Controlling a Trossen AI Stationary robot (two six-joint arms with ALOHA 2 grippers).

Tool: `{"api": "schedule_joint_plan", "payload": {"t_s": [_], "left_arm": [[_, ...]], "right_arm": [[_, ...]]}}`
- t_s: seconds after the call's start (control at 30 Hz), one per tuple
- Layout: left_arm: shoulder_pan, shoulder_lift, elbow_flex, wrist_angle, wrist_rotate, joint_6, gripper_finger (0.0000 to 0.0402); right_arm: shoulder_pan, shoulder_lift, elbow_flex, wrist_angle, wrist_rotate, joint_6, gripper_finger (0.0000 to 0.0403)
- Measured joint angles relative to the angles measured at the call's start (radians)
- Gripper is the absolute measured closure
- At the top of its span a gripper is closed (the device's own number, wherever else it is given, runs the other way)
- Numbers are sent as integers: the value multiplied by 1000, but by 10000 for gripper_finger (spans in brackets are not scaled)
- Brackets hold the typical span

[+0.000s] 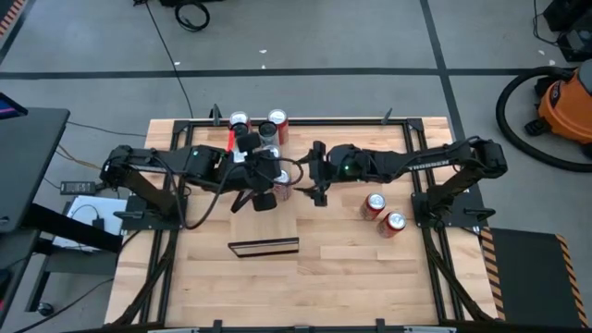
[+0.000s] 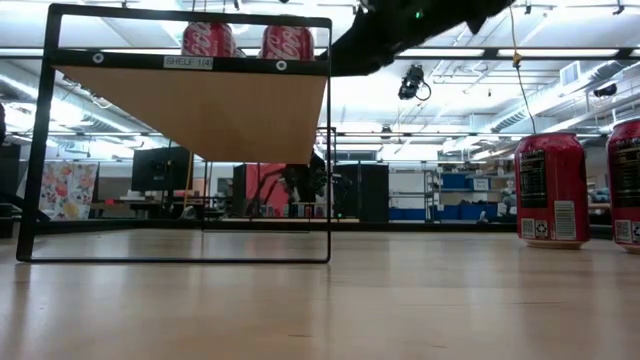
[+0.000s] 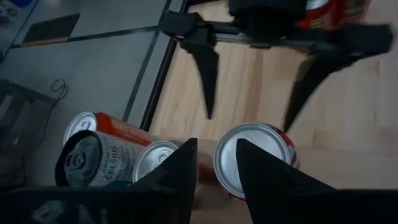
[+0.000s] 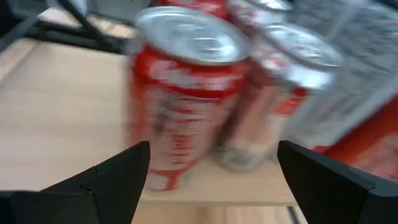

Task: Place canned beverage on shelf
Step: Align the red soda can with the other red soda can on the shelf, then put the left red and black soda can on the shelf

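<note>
The right tool [image 4: 208, 180] stands spread wide, and a red can [image 4: 180, 93] sits upright straight ahead of it, in line with the gap between its fingers and not yet between them. In the high view this can [image 1: 284, 188] stands on the shelf [image 2: 190, 105] between the two tools, the right tool [image 1: 317, 178] just beside it. The can's long axis is vertical, so a level sideways approach should bring the fingers onto its flanks. The left tool [image 3: 214, 168] hangs above the same can's top [image 3: 252, 158], fingers narrowly parted and holding nothing. Three more cans stand close by on the shelf; two red cans [image 1: 384, 215] wait on the counter [image 1: 351, 277], close together.
</note>
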Motion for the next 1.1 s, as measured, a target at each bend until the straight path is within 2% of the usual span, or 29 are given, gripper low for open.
{"api": "schedule_joint_plan", "payload": {"t_s": [0.27, 0.5, 0.67, 0.9, 1.1], "left_arm": [[4, 0, 0, 21, -3, 6, 281], [-7, 0, 0, 65, 13, 18, 281], [-70, 0, -11, 244, 100, 95, 281], [-115, 11, -148, 468, 106, 145, 281], [-132, 13, -296, 648, 102, 145, 281]], "right_arm": [[-54, 1, -66, 189, -10, 10, 39], [-62, -1, -65, 171, -33, 24, 39], [-53, -91, -65, -24, -10, 21, 39], [-14, -295, -74, -379, -29, 166, 39], [63, -384, -115, -575, -5, 241, 39]]}}
